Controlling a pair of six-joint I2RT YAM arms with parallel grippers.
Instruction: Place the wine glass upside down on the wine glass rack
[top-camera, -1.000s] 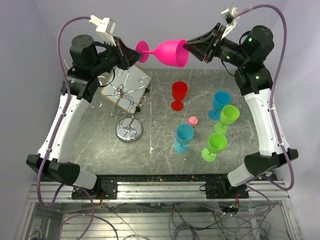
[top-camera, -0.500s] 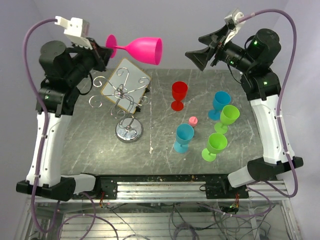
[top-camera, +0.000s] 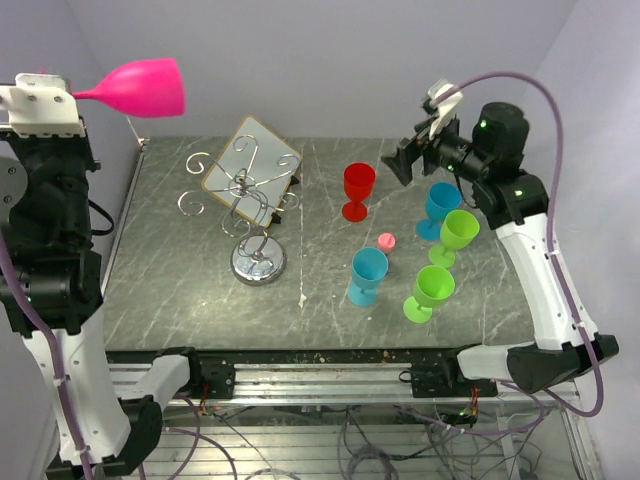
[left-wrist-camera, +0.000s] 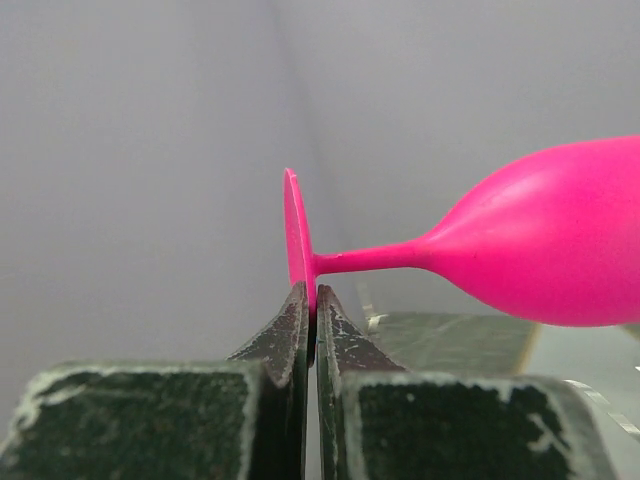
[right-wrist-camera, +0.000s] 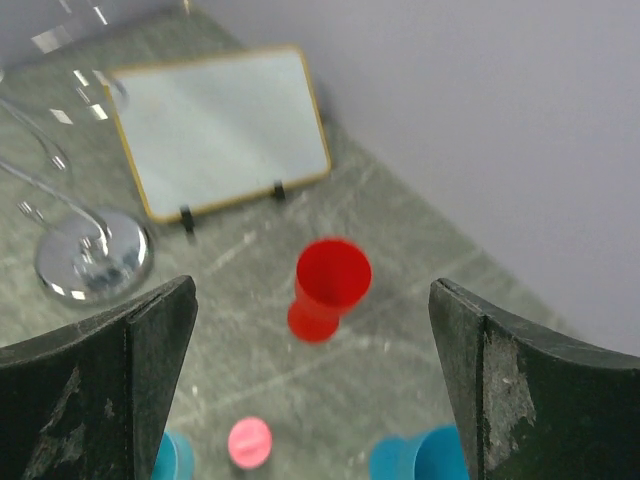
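Note:
The pink wine glass (top-camera: 142, 87) lies sideways high above the table's far left corner, bowl pointing right. In the left wrist view my left gripper (left-wrist-camera: 312, 296) is shut on the rim of its round foot (left-wrist-camera: 294, 238), and the bowl (left-wrist-camera: 545, 250) extends to the right. The silver wire wine glass rack (top-camera: 246, 196) stands on its shiny disc base (top-camera: 258, 262) at left centre, well below and to the right of the glass. My right gripper (top-camera: 400, 164) hangs open and holds nothing above the back right of the table, with a red cup showing between its fingers in the right wrist view (right-wrist-camera: 312, 288).
A white board in a wooden frame (top-camera: 262, 158) leans behind the rack. A red cup (top-camera: 358, 190), two blue cups (top-camera: 368, 275) (top-camera: 440, 208), two green cups (top-camera: 458, 235) (top-camera: 432, 290) and a small pink disc (top-camera: 386, 241) stand on the right half of the table.
My right gripper has let go of the glass's bowl, opened wide and pulled back to the right. The left arm has swung the glass up and far to the left.

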